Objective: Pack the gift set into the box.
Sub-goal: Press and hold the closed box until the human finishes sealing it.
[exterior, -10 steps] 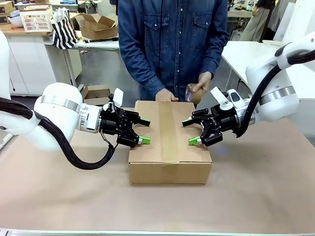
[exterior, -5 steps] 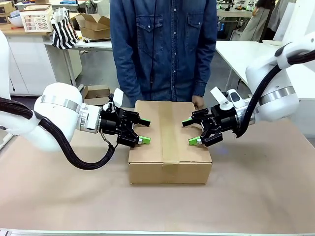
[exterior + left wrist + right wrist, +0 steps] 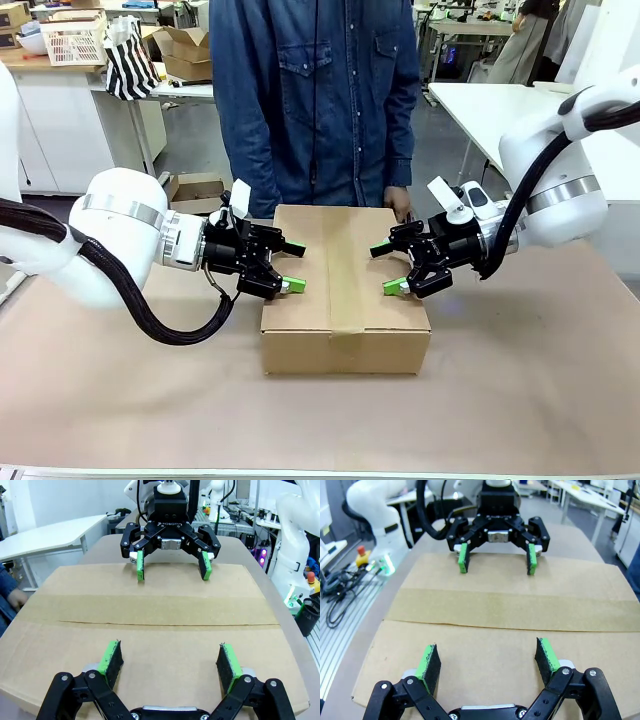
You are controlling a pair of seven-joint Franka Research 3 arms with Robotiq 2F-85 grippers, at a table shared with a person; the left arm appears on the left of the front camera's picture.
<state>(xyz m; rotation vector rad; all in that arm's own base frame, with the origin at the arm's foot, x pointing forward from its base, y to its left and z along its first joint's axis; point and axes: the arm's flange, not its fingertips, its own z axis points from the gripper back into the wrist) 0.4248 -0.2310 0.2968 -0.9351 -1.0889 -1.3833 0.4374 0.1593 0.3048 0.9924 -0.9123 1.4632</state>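
Facing each other over the one cardboard box (image 3: 345,275), your left gripper (image 3: 291,266) and right gripper (image 3: 384,269) hover just above its top, both spread wide and empty. The box sits mid-table, its plain brown flaps shut, one smooth strip of tape (image 3: 341,270) running along the seam. A person's hand (image 3: 401,208) rests at the far edge.

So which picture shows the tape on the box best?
The front view: the tape runs along the whole top of the box and over its near edge. Both wrist views show it as a band across the lid between the open left pincer and the open right pincer.
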